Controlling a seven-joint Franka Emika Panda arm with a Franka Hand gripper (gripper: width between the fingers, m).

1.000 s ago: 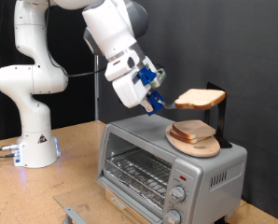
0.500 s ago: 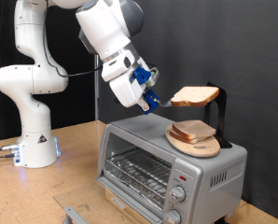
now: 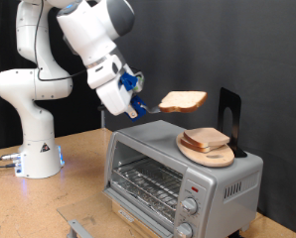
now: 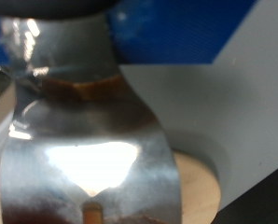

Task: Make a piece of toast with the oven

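My gripper [image 3: 145, 105] is shut on a metal spatula carrying the piece of toast [image 3: 183, 100], a pale tan slice with a brown crust, and holds it flat in the air above the oven's top, toward the exterior view's left of the board. The silver toaster oven [image 3: 158, 164] stands on the wooden table with its glass door open; the wire rack shows inside, and two knobs [image 3: 188, 207] sit on its front. In the wrist view a shiny metal surface [image 4: 83, 140] fills the frame, so the toast is not clear there.
A round light wooden board [image 3: 207, 153] with two stacked bread slices [image 3: 206, 138] lies on the oven's top. A black upright stand [image 3: 229, 117] rises behind it. The arm's white base [image 3: 34, 149] stands at the exterior view's left. A grey object [image 3: 78, 228] lies at the table's front edge.
The gripper has carried the toast toward the exterior view's left, away from above the board and the black stand.
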